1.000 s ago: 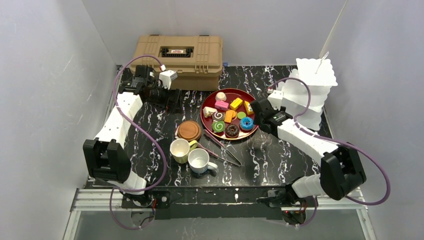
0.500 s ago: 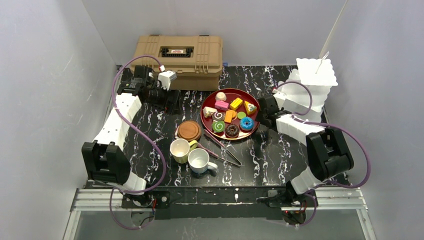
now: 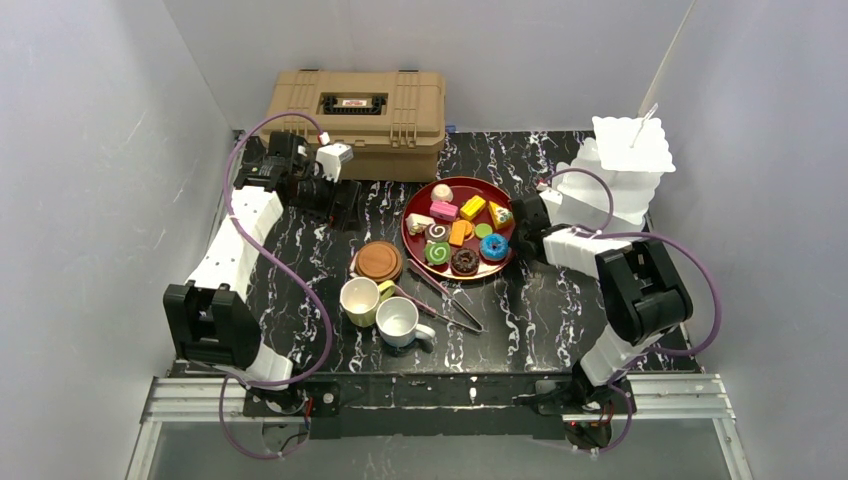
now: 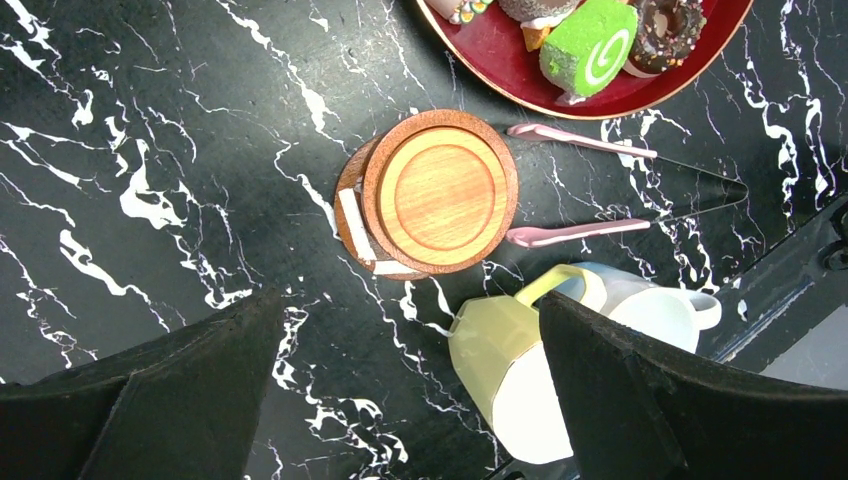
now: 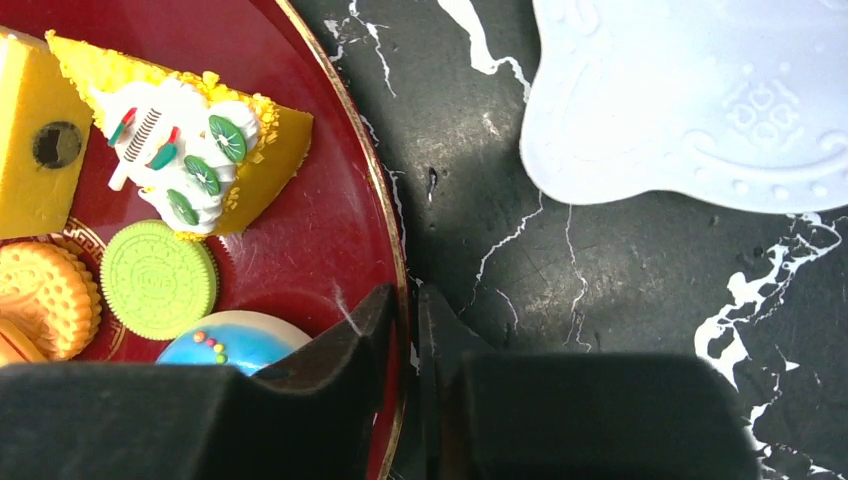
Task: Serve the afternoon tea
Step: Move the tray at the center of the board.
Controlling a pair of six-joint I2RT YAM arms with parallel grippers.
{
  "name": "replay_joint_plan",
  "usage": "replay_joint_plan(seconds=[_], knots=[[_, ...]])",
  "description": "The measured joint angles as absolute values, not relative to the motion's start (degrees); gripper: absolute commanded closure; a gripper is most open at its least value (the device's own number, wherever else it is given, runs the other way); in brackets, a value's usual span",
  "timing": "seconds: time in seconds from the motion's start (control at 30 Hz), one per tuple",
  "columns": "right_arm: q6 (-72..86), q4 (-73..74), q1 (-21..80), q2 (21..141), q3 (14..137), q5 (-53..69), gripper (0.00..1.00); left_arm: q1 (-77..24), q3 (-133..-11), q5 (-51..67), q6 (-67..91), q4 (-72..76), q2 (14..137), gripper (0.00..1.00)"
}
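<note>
Toy pastries lie on a red plate in the middle of the table. My right gripper is at the plate's right edge. In the right wrist view the right gripper is shut on the red plate, one finger inside the rim and one outside, beside a blue donut, a green cookie and a yellow cake slice. My left gripper hangs open above the table, holding nothing. Below the left gripper are stacked brown coasters, the pale yellow mug and the white mug.
Metal tongs with pink tips lie between the plate and the mugs. A tan toolbox stands at the back left. A white tiered stand stands at the back right, its base close to my right gripper.
My right arm has folded in, bringing its gripper up to the plate's right rim, and its jaws have closed onto the rim. The left arm has barely moved.
</note>
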State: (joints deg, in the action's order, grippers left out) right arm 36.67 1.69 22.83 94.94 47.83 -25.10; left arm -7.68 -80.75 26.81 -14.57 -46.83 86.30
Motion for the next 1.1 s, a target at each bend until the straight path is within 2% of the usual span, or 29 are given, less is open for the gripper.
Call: replay_joint_plan(seconds=[0.07,0.13,0.67,1.0,1.07,1.1], knots=[[37.2,0.5,22.9,95.2,47.8,-24.4,0.92,-7.7,-80.8,26.7,-14.6,-46.8,86.3,0.01],[37.4,0.1,23.0,95.3,47.8,-24.0,0.96,-7.7,-80.8,26.5,-14.6,-46.9,86.3,0.01],[39.2,-0.1,33.3,98.1,50.5,-27.9,0.97,-7.7,-80.9,26.2,-14.6,-47.0,86.3,0.01],[43.5,1.7,38.9,105.4,59.6,-28.5,0.85,-7.7,-80.9,25.9,-14.6,-47.0,86.3,0.01],[43.7,2.1,39.7,106.7,61.5,-28.1,0.78,-7.7,-80.9,25.9,-14.6,-47.0,86.3,0.01],[43.7,2.5,40.1,107.3,62.3,-27.9,0.7,-7.7,-80.9,25.8,-14.6,-47.0,86.3,0.01]])
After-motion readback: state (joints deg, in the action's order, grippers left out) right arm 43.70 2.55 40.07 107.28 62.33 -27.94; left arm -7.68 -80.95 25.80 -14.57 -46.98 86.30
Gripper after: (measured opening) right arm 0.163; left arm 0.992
